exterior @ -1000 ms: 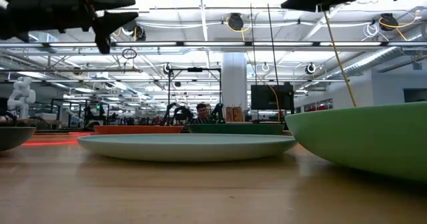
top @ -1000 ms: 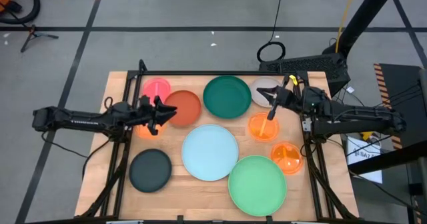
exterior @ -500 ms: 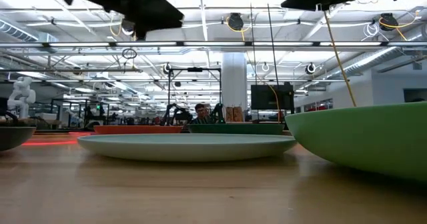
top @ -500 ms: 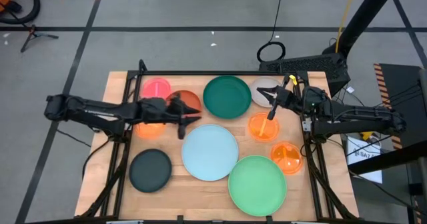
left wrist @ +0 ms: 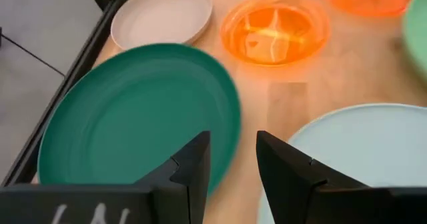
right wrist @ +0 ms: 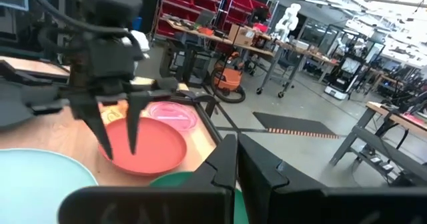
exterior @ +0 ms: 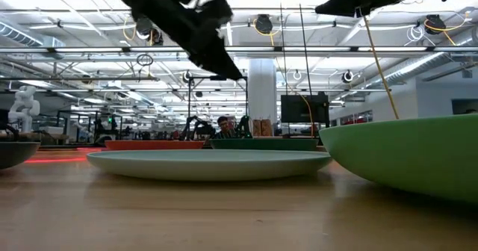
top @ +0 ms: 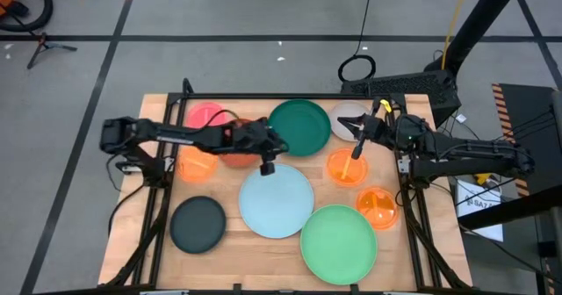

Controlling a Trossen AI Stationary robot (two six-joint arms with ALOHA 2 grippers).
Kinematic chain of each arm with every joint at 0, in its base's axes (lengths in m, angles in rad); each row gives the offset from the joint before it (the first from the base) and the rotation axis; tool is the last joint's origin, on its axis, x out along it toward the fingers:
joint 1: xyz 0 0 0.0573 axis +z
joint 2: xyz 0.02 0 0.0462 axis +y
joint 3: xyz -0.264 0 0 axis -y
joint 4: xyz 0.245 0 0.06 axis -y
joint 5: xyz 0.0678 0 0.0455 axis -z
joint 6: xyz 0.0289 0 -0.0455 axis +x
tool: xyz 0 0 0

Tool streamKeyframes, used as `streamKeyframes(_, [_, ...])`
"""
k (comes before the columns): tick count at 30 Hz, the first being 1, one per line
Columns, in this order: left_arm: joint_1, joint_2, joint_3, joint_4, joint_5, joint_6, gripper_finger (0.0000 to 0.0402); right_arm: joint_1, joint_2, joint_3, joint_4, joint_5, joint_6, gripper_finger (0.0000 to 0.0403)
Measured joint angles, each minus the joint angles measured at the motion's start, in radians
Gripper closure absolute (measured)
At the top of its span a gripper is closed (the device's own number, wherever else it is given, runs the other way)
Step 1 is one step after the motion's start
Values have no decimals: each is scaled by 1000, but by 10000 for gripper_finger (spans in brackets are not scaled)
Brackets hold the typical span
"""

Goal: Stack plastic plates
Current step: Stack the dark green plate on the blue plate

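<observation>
The plastic plates are all spread out flat on the wooden table, none stacked so far. Back row from the left: a pink plate, a red-brown plate partly under the left arm, a dark green plate and a grey-white plate. Middle of the table has the big light blue plate, with the light green plate just beside it at the front. 3 orange ones: 1 orange plate on the left side, another near the right arm, a third right next to the light green one. The black plate sits front left.

Left gripper hovers between the dark green and light blue plates, fingers spread with nothing in them. Right gripper hangs by the grey-white plate, fingers nearly closed and empty.
</observation>
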Motion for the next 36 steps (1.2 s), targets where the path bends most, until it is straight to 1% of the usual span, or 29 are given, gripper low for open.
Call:
streamKeyframes(3, [22,78,73,-46,18,32,273,0,0,0,-15,0,1,394])
streamKeyframes(8, [37,195,193,-126,27,102,273,0,0,0,-43,0,59,394])
streamKeyframes(13, [41,282,280,-182,60,159,273,0,0,0,-73,-3,98,394])
streamKeyframes(18, [49,344,332,-227,72,165,273,0,0,0,-103,-3,125,394])
streamKeyframes(23, [58,377,335,-234,72,160,271,0,0,0,-120,-4,152,394])
streamKeyframes(27, [62,378,334,-264,72,143,246,0,0,0,-136,-4,154,394])
streamKeyframes(33, [65,382,334,-271,72,140,181,0,0,0,-149,-4,171,394])
streamKeyframes(36, [64,402,334,-265,73,153,169,0,0,0,-149,-4,180,394])
